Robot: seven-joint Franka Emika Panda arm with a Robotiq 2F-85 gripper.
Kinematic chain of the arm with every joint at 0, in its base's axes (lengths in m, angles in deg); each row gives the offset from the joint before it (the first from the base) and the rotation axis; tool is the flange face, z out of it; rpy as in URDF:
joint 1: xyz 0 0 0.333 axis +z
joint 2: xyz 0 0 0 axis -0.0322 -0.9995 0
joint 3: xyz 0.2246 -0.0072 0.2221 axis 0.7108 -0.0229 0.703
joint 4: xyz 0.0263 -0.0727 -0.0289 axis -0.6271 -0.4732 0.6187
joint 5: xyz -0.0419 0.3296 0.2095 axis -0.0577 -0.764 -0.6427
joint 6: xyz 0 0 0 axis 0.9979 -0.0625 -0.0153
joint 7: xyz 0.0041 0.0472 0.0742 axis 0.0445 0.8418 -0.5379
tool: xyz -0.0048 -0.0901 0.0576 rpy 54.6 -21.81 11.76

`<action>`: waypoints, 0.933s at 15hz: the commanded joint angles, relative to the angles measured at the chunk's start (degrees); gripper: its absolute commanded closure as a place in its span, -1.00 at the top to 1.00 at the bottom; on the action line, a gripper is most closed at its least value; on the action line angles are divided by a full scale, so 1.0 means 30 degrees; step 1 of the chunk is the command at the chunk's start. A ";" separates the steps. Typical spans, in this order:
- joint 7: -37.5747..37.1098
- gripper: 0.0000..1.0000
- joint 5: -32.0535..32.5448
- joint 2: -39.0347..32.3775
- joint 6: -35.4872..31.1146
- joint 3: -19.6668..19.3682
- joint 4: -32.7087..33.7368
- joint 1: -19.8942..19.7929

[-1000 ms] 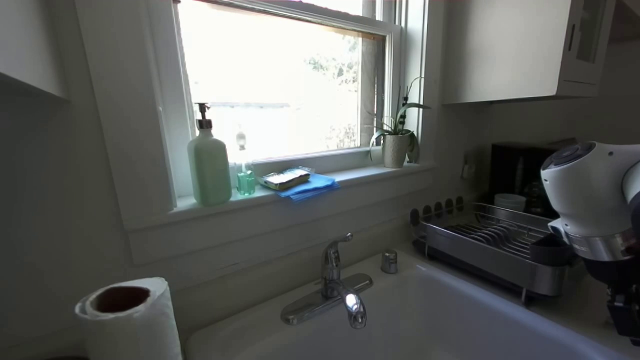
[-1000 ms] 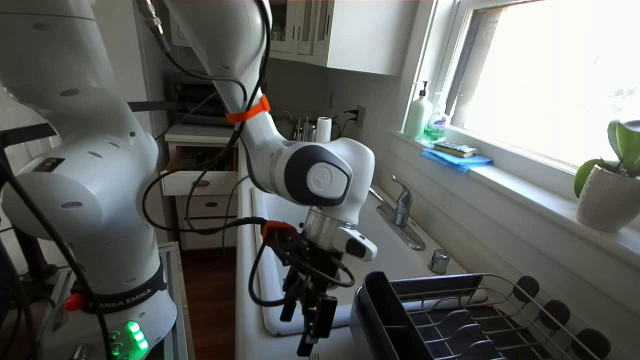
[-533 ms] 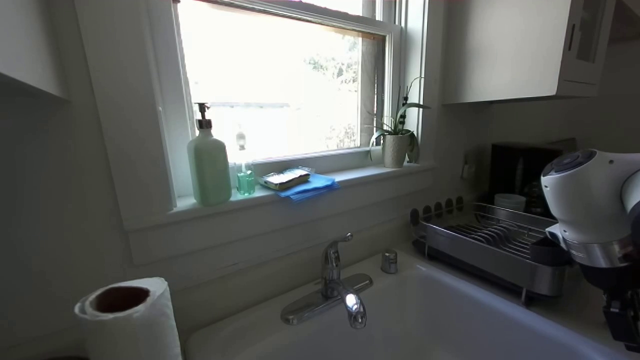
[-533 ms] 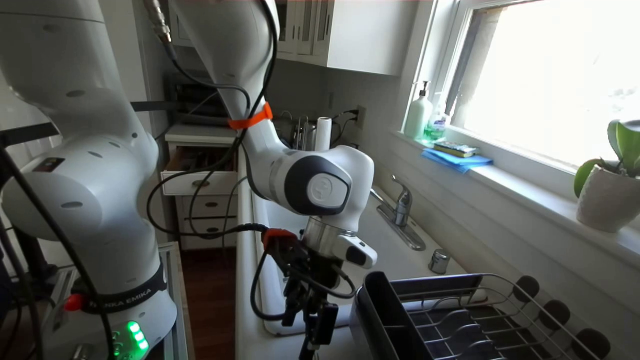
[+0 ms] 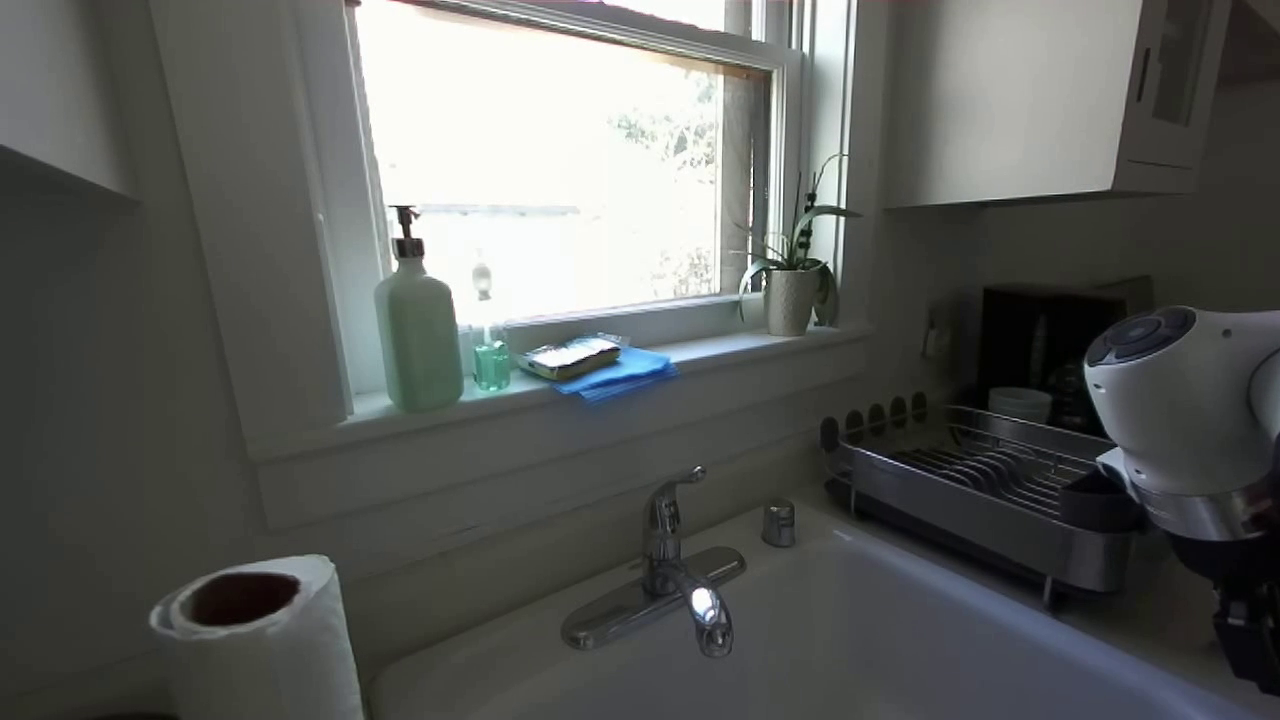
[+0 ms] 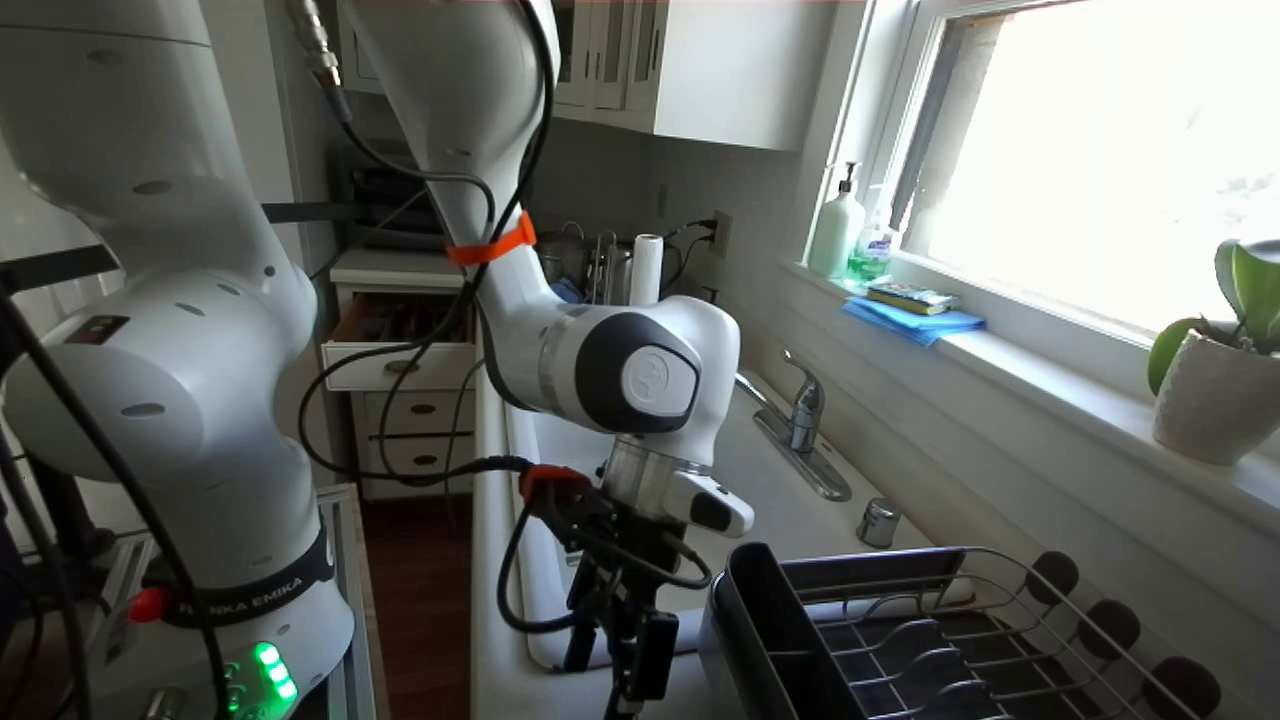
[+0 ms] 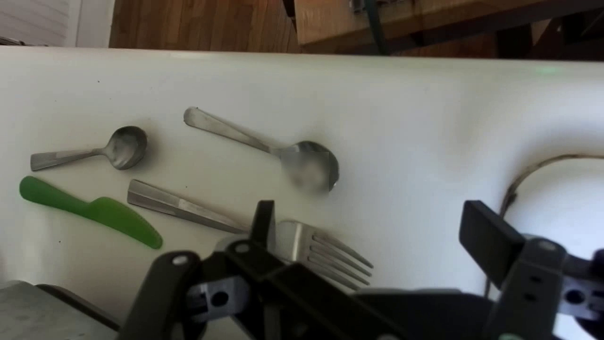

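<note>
In an exterior view, what the open drawer (image 6: 448, 370) holds is too dim to name; the bottle (image 6: 875, 242) holds green liquid (image 6: 866, 270), the pot (image 6: 1205, 400) a plant (image 6: 1255, 305). The arm (image 6: 640, 375) sits lower than a second ago. In the wrist view the gripper (image 7: 370, 224) gapes wide, released, partly hiding the fork (image 7: 289, 238), contact unclear. A spoon (image 7: 309, 160) lies at its twelve o'clock, the knife (image 7: 92, 210) at nine.
</note>
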State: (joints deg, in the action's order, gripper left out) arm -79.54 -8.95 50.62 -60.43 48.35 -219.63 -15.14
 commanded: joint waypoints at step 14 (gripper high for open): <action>-0.0765 0.75 0.1218 -0.1958 -0.2146 -0.1938 0.0029 -0.0514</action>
State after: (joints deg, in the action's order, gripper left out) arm -80.87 -7.65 46.57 -65.22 43.41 -219.57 -15.72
